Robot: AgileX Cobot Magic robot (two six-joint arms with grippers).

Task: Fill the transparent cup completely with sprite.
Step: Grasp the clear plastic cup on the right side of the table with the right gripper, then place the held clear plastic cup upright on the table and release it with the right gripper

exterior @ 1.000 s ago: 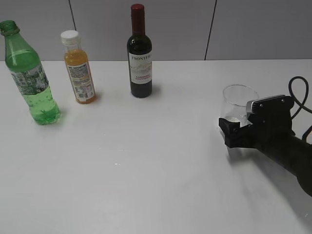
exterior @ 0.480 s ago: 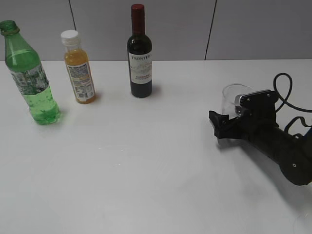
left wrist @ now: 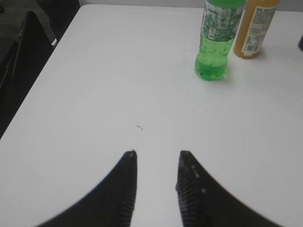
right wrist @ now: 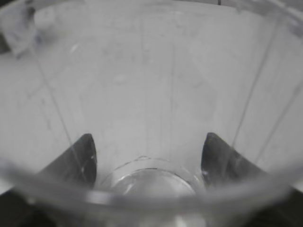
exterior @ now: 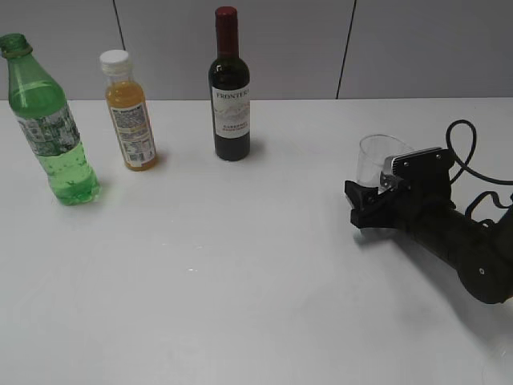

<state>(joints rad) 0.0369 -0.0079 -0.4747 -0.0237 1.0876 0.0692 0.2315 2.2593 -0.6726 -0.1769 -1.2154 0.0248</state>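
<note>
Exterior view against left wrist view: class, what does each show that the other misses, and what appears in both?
Only the exterior view shows the wine bottle, the cup and the right gripper around it. Only the left wrist view shows the left gripper, open above bare table. Both show the green bottle and the orange bottle standing side by side.

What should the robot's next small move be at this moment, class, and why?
Probably carry the small clear plastic cup leftward toward the tall green plastic bottle. The right tool appears closed on the empty cup, tilting it, far from the bottle; the left tool is open and empty.
</note>
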